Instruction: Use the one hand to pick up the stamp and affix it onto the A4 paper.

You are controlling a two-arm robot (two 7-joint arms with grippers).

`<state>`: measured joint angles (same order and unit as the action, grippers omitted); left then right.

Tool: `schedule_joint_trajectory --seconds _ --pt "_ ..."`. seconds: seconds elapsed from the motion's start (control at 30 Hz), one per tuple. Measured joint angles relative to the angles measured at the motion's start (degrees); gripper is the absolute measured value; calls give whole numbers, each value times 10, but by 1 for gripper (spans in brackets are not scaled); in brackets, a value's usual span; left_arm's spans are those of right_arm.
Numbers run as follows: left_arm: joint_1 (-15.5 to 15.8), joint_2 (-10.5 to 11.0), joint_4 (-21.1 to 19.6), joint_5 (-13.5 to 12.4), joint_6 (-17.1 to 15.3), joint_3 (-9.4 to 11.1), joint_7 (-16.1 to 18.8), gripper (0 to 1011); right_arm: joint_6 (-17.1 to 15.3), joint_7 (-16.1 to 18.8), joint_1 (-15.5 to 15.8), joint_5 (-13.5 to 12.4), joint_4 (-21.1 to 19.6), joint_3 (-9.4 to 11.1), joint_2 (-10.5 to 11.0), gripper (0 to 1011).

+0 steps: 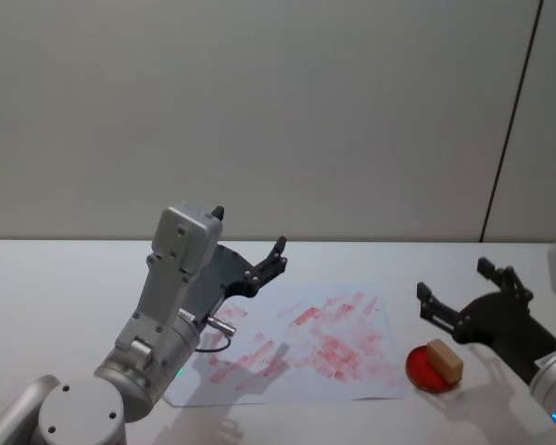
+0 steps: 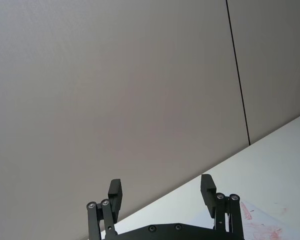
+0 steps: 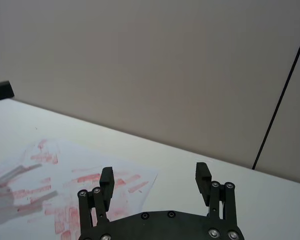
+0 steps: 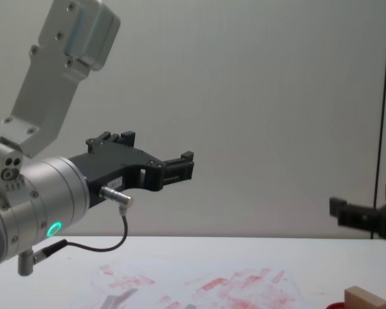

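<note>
**Obs 1:** Right tool [image 1: 454, 283] hangs above the tabletop [image 1: 56, 278], just behind the pad, jaws spread wide, nothing held. Left tool [image 1: 249, 228] is raised over the paper's left part, likewise spread, idle.

**Obs 2:** Biggest worry?

**Obs 1:** Paper [image 1: 324, 343]. It is a loose sheet lying flat, crowded with red marks. A slanted press could skid or crease it. The left arm is near the sheet, so a far reach risks a knock.

**Obs 2:** Next?

**Obs 1:** Red pad [image 1: 417, 363], just right of the paper. Ink may cling, so the pad could lift with the block.

**Obs 2:** Smallest?

**Obs 1:** Stamp [image 1: 445, 360], sitting on the pad. An off-centre close would likely tip it or grip it crooked, and the print would be partial.
</note>
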<state>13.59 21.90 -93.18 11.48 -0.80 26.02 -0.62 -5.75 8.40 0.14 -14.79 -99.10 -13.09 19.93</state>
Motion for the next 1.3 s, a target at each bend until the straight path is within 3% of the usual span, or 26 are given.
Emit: schedule_joint_trajectory --seconds 0.43,1.07,1.3 --pt "0 0 0 0 0 0 0 1002 -45 40 -1 17 28 -1 10 1001" --pt "0 0 0 0 0 0 0 1002 -80 68 -9 29 65 -5 10 1001" --pt "0 0 0 0 0 0 0 1002 -89 75 -15 32 79 -7 6 837"
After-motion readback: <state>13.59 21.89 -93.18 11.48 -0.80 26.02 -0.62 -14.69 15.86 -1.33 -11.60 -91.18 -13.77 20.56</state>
